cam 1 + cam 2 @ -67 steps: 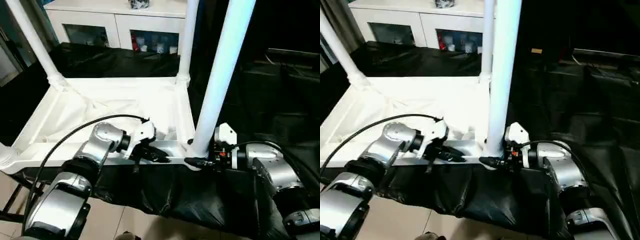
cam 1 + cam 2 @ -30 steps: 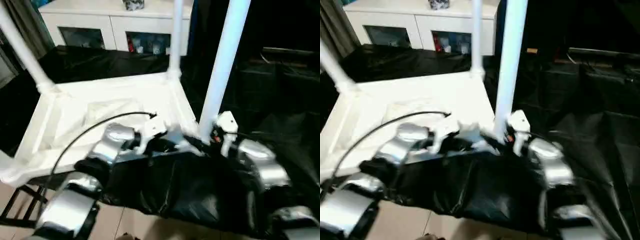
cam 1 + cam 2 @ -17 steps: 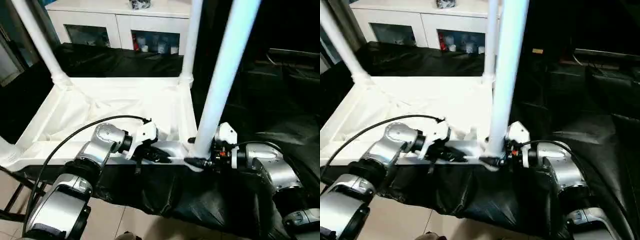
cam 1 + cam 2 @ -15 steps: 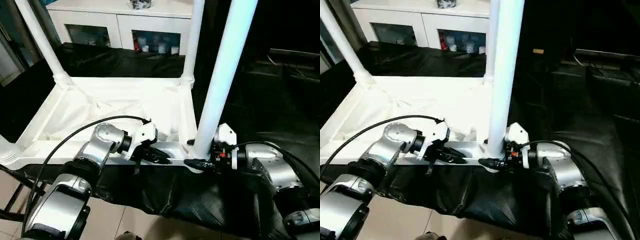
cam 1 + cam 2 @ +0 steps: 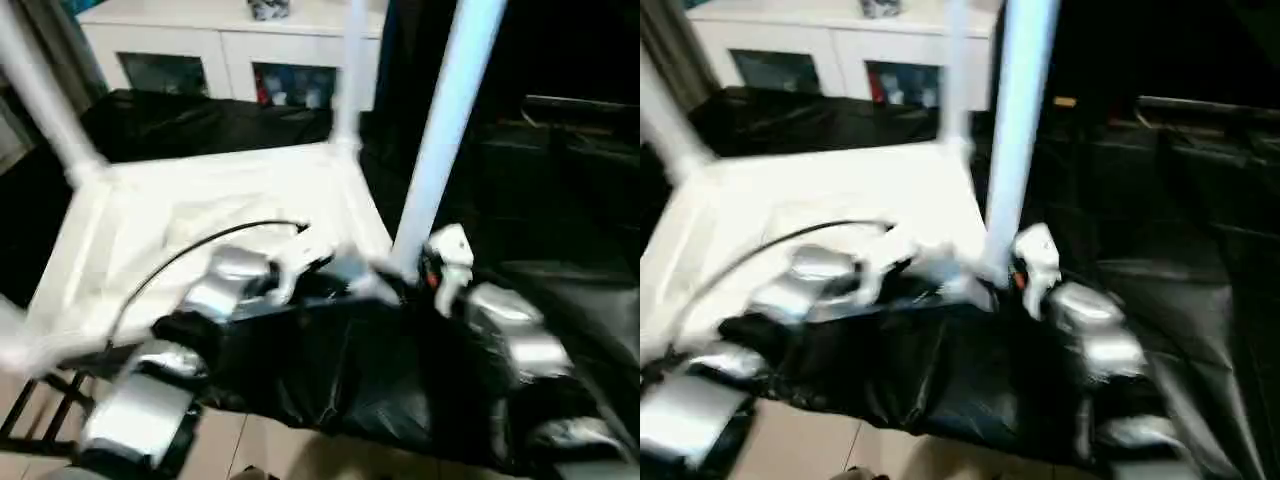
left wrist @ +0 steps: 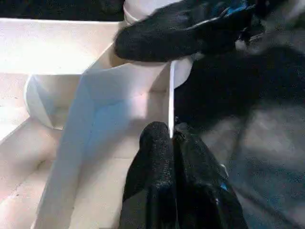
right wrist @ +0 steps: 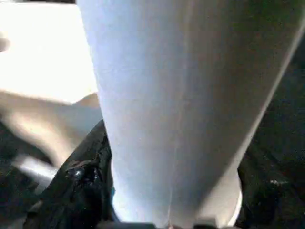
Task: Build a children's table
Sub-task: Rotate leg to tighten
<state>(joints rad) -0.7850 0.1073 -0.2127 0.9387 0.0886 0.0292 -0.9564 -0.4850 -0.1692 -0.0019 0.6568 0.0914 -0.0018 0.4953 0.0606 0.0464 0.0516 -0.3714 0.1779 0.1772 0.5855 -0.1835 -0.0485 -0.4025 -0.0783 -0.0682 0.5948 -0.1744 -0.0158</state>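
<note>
the children's table (image 5: 230,200) lies upside down on the black-covered work table (image 5: 560,200), its ribbed underside facing up and white legs standing up from the corner sockets, so the legs can be pushed in from above. the near right leg (image 5: 440,130) rises from the corner socket (image 6: 143,71) closest to the robot, and this looks like the one being seated. the right gripper (image 7: 167,210) sits low on that leg, its black fingers (image 7: 81,181) either side of the base just above the socket, closed around it, probably to steady or twist it home. the left gripper (image 6: 170,138) is just beside the same corner, its fingers pressed together on the thin front rim (image 6: 170,105) of the tabletop, pinching it to hold the top still. a white glass-door cabinet (image 5: 240,50) stands behind the work table.
</note>
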